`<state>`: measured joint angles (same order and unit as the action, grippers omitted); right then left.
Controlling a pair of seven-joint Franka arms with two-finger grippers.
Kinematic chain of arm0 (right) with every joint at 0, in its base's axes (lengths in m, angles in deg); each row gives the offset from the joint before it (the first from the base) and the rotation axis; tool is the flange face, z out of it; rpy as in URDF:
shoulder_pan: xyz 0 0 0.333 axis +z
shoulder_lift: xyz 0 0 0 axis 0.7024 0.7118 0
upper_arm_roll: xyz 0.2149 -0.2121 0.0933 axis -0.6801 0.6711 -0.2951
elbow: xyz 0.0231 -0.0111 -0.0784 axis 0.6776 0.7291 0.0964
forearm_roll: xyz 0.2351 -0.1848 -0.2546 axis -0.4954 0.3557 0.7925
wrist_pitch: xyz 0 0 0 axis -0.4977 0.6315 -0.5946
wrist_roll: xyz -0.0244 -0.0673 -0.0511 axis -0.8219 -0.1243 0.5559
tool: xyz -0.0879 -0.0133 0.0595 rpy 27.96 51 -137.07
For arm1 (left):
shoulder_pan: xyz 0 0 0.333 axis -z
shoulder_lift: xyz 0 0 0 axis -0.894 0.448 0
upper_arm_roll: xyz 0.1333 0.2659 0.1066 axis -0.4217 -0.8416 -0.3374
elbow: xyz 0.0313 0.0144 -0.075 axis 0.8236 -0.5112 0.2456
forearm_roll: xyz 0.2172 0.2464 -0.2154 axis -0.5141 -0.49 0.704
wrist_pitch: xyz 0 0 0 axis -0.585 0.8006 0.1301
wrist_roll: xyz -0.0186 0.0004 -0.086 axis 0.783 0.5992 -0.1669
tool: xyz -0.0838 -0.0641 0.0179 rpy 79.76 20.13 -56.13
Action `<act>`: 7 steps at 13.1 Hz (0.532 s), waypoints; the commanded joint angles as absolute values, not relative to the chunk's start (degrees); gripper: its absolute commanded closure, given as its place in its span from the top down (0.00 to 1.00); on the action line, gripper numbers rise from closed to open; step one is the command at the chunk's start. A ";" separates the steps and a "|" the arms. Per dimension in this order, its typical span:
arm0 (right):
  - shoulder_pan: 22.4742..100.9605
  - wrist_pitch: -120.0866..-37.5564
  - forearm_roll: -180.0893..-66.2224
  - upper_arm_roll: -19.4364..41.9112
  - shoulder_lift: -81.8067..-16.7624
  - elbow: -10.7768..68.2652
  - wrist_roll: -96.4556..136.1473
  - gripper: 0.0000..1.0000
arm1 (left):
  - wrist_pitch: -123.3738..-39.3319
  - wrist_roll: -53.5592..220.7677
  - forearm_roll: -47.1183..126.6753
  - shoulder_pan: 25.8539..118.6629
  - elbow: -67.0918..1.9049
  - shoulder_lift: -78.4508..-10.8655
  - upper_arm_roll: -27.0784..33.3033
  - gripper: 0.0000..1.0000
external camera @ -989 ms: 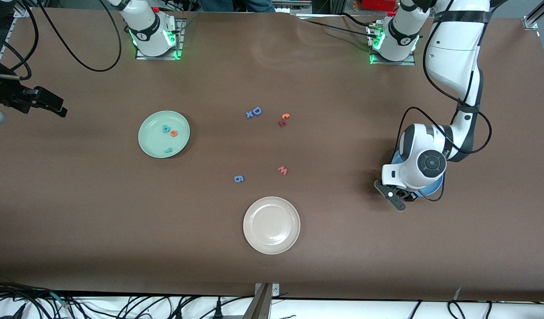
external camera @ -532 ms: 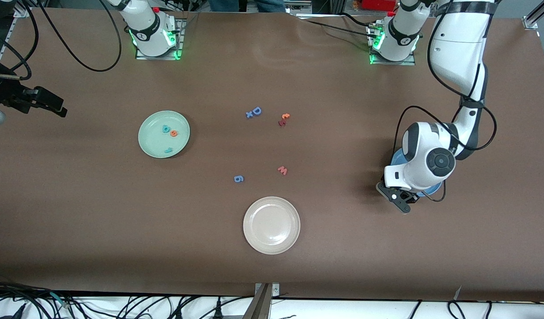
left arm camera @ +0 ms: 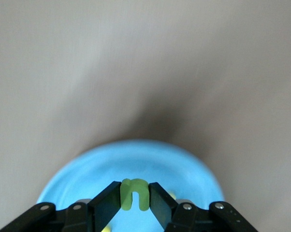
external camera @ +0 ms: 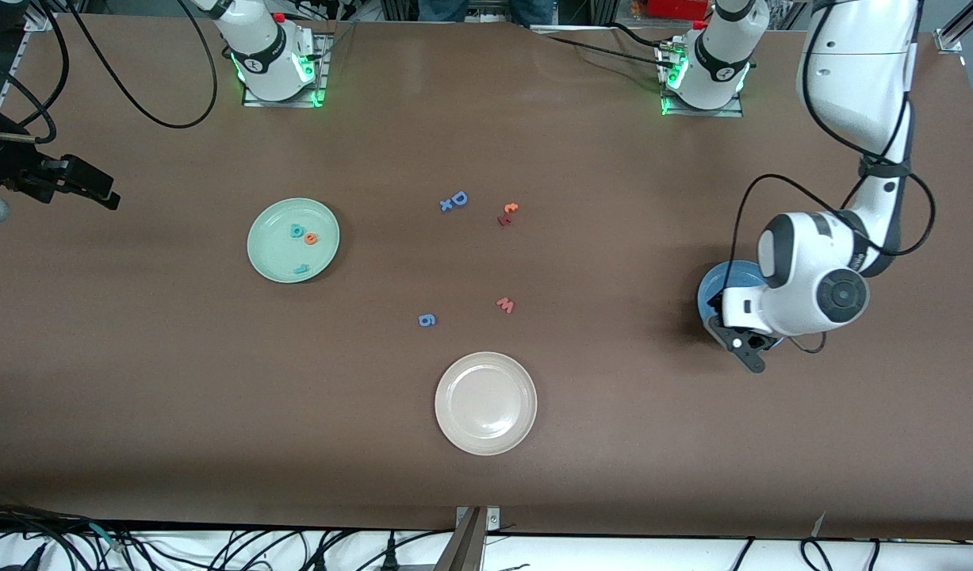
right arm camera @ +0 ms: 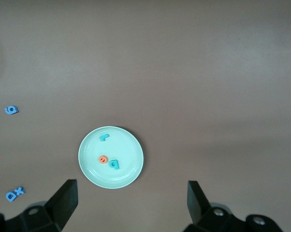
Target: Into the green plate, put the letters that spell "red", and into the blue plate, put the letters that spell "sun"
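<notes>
The teal r (external camera: 300,270), orange e (external camera: 312,238) and teal d (external camera: 296,231) are seen lying flat in the green plate (external camera: 268,246); the green n (left arm camera: 134,195) is held upright above the blue plate (left arm camera: 87,169), pinched between gripper fingers (left arm camera: 106,205). Two yellow letters (left arm camera: 171,195) are partly hidden in that plate.

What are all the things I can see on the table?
green plate: one, pale mint, toward the right arm's end.
"red" letters: three, teal and orange, in the green plate.
blue plate: one, under the left gripper.
green "n": one, held over the blue plate.
white plate: one, beige-white, nearest the front camera.
loose letters: blue, red-orange and pink, mid-table.
left gripper: shut on the "n".
right gripper: open, waiting high over the table, near the green plate.
</notes>
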<state>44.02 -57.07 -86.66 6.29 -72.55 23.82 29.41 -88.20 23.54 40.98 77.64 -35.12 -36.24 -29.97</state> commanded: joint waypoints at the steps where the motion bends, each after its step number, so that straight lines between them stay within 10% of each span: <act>1: 43.74 -56.45 -87.45 6.23 -72.31 22.97 28.92 1.00 | -84.26 18.27 41.86 77.01 -36.24 -37.23 -31.56 0.12; 3: 43.74 -56.54 -87.45 6.23 -72.31 22.97 28.92 1.00 | -84.25 18.61 42.12 76.92 -37.12 -36.10 -31.47 0.23; 5: 43.65 -56.54 -87.45 6.23 -72.31 22.97 28.92 1.00 | -84.25 18.97 42.56 77.10 -37.12 -35.48 -31.30 1.00; 7: 43.65 -56.54 -87.45 6.23 -72.31 22.97 28.92 1.00 | -84.25 18.88 43.35 77.10 -36.25 -36.52 -31.30 1.00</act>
